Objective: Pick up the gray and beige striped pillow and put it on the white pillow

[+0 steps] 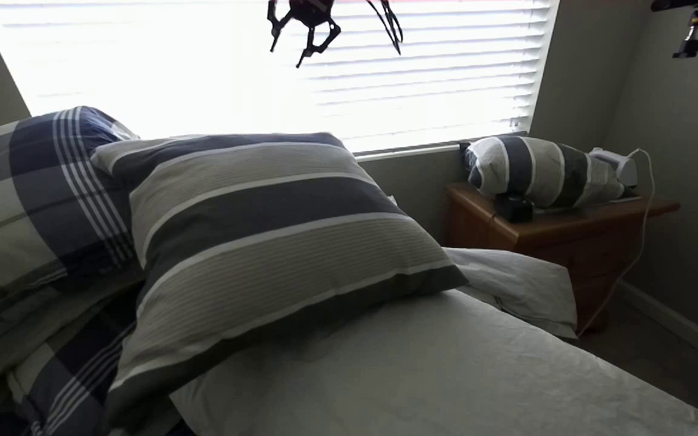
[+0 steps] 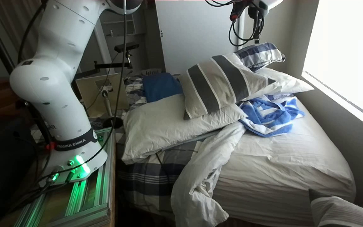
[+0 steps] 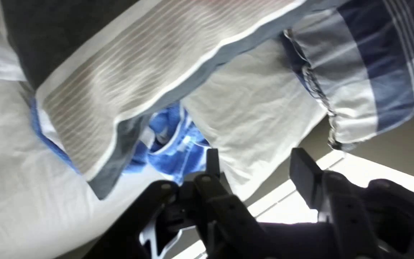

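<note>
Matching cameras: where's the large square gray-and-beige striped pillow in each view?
In an exterior view: striped pillow, centre-left.
In an exterior view: striped pillow, upper right of centre.
Wrist view: striped pillow, upper left, cropped at top.
Landmark in all three: navy-and-white plaid pillow.

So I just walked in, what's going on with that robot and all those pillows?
A robot arm reaches over a bed, holding nothing right now: its gripper hangs open above. The gray and beige striped pillow lies tilted, its lower end over a white pillow, with a plaid pillow beside it. It's meant to go on the white pillow, so that may already be done.
</note>
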{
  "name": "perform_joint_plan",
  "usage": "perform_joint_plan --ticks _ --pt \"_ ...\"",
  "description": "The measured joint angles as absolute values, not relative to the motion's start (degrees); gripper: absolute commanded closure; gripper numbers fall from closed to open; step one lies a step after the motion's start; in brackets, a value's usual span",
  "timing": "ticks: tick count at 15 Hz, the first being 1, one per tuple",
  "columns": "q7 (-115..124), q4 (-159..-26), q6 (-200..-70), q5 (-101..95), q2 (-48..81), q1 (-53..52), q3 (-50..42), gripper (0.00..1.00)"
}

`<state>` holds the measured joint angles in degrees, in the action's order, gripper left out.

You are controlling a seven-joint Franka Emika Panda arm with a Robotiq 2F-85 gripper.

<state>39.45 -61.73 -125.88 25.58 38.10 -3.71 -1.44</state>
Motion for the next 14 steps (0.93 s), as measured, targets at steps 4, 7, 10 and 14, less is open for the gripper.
perform_joint_plan --ticks 4,7,10,14 --pt "39.7 -63.4 -130.9 23.6 35.0 -6.7 -2.7 0.0" --pt "40.4 -68.1 -129.5 18.2 30.7 -9.8 -5.1 0.0" --pt "40.7 -75.5 -128.6 10.2 24.9 -13.1 -8.5 0.0" --pt "36.2 -86.0 -126.2 4.4 16.3 -12.7 -7.6 0.0"
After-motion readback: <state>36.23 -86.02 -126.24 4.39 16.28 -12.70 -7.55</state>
